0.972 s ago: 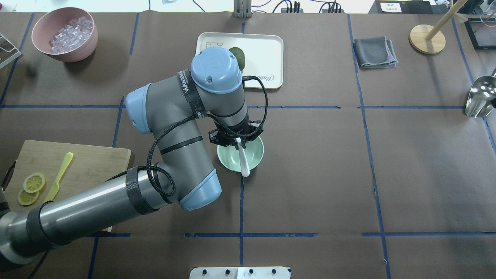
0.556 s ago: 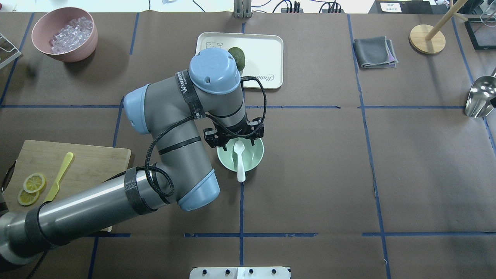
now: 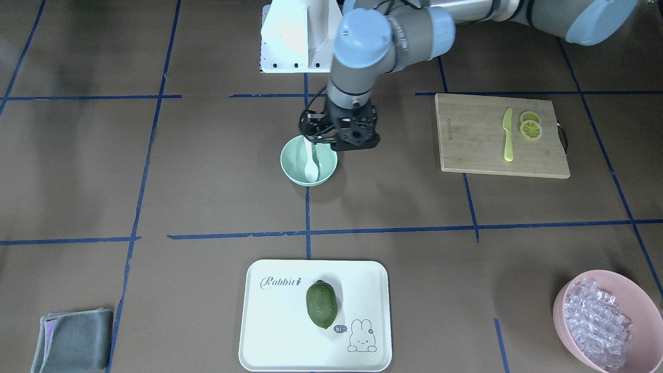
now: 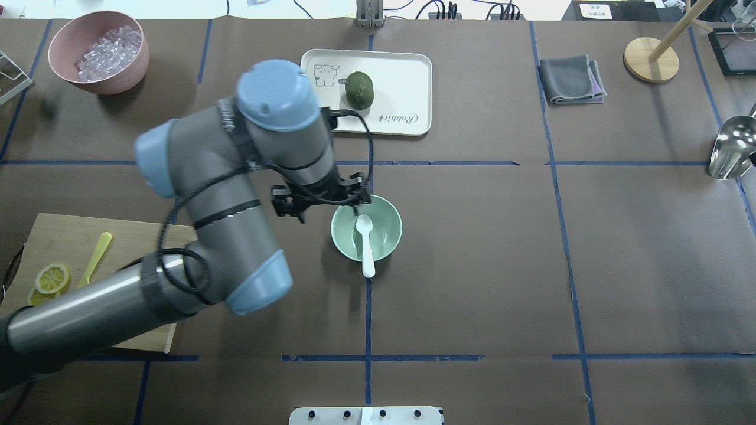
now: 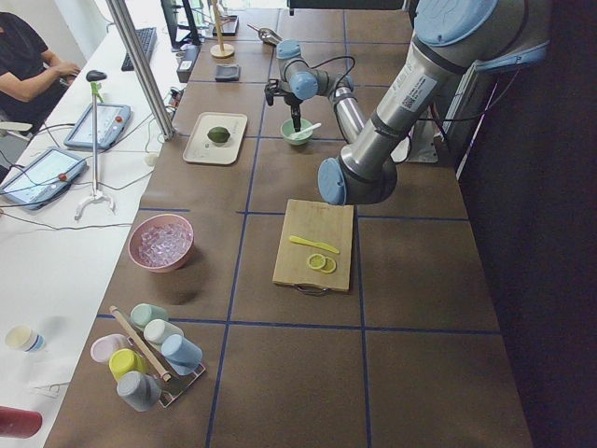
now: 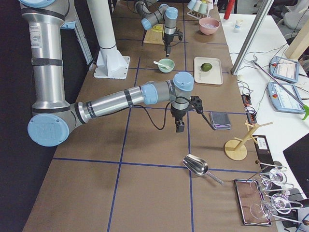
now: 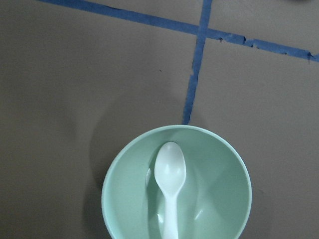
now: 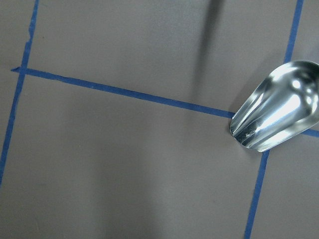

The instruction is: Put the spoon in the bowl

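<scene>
Placing looks done | spoon [image 4: 366,239]: in bowl [image 4: 387,227], handle over rim at 6 o'clock | left claw [image 4: 323,203]: spread, empty, at bowl's 10 o'clock | right claw [image 6: 179,126]: cannot tell | next: needs clean lift, no rim bump

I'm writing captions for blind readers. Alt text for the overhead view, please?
A white spoon rests in a mint bowl mid-table, its handle sticking out over the near rim. The left gripper, open and empty, hovers by the bowl's far-left rim. Around: a tray holding a green fruit, a pink bowl, a cutting board.
</scene>
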{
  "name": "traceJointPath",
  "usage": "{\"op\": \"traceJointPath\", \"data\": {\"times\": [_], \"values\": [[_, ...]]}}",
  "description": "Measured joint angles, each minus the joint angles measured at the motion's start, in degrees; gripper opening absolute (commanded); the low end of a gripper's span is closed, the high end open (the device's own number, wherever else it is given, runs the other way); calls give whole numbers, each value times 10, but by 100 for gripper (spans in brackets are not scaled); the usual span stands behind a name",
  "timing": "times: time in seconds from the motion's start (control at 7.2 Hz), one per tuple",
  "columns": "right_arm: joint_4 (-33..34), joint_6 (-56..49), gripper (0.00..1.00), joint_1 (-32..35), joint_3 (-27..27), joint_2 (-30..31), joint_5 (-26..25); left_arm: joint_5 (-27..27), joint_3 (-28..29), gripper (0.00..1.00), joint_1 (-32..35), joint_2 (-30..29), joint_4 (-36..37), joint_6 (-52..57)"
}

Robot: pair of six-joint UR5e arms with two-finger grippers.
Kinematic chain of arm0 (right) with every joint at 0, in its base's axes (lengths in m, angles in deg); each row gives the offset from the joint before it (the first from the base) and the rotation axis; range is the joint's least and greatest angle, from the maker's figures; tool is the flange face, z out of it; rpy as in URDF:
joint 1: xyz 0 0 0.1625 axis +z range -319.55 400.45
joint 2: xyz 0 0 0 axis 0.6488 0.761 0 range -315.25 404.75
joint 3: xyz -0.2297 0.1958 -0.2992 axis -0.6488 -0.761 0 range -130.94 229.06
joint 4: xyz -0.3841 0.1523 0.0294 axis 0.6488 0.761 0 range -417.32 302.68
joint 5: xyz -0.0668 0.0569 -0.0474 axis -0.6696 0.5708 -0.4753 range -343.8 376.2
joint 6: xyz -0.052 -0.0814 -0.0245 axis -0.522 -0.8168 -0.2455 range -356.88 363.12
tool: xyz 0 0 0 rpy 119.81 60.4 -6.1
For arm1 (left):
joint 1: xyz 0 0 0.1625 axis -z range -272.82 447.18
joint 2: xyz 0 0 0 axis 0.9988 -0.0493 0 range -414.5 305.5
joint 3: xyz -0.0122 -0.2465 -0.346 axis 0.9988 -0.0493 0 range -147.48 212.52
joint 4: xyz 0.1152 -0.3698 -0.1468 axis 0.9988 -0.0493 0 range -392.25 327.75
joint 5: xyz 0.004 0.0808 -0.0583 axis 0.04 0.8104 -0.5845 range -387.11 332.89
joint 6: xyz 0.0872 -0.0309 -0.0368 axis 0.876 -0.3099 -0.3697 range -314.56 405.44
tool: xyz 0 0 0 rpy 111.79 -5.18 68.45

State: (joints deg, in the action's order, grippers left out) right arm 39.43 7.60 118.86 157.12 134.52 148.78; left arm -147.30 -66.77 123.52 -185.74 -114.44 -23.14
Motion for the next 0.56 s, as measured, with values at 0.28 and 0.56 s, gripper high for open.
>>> {"op": "traceJointPath", "data": {"times": [0.28, 0.56], "values": [[-12, -36, 100, 18, -9, 18, 0, -44, -115, 100, 93, 125, 58, 184], [-117, -63, 100, 54, -67, 51, 3, -93, -145, 100, 210, 230, 71, 376]]}}
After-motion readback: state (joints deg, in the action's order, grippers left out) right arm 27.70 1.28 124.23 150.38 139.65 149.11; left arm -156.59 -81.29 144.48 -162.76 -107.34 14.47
